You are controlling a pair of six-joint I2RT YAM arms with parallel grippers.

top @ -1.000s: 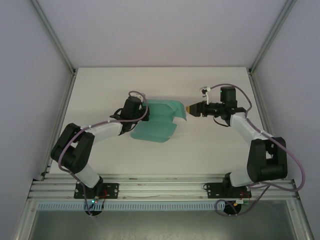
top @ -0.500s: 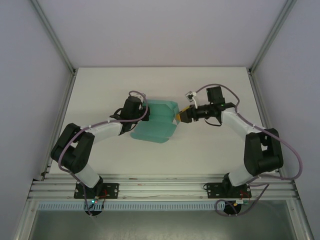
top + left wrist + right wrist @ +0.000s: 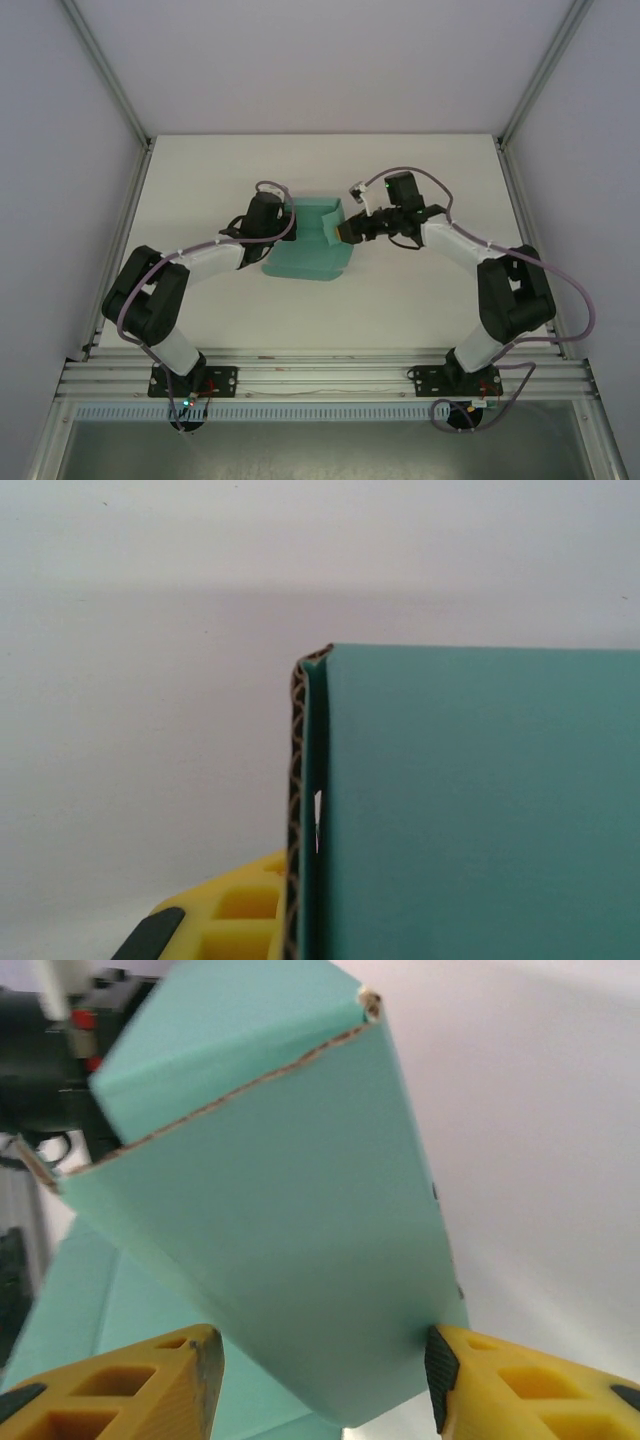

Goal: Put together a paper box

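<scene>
The teal paper box (image 3: 305, 258) lies partly folded at the middle of the table. My left gripper (image 3: 283, 222) is shut on its left wall; in the left wrist view the corrugated card edge (image 3: 296, 810) runs right beside my yellow finger (image 3: 235, 910). My right gripper (image 3: 343, 232) is open at the box's right side, where a flap (image 3: 331, 226) stands raised. In the right wrist view that flap (image 3: 280, 1210) lies between the two yellow fingers (image 3: 165, 1380). The right pad (image 3: 440, 1370) touches the flap's edge, and the left finger stands clear of it.
The white table (image 3: 420, 290) has aluminium frame posts (image 3: 105, 75) at its back corners and a rail (image 3: 320, 375) along the near edge. Both arms reach inward over the middle of the table.
My right gripper has moved left to the box, and the right flap has folded up and inward with it. The left gripper has kept its hold without moving.
</scene>
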